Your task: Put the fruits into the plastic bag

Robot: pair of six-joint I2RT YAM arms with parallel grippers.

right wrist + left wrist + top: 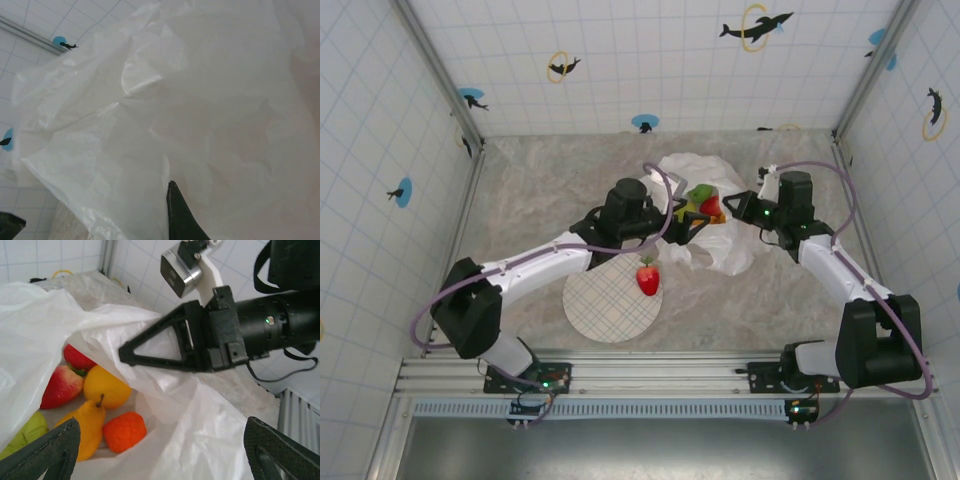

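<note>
The right end effector (pixel 125 353) is clenched on the rim of the white plastic bag (pixel 725 250), holding its mouth up, just right of centre on the counter (pixel 520 200). The left end effector (pixel 160 447) hangs over that mouth, spread wide and gripping nothing. Inside lie fruits (pixel 102 387): red, orange, yellow, green. One strawberry (pixel 648 277) sits nearer, on the right edge of the round plate (pixel 605 310).
</note>
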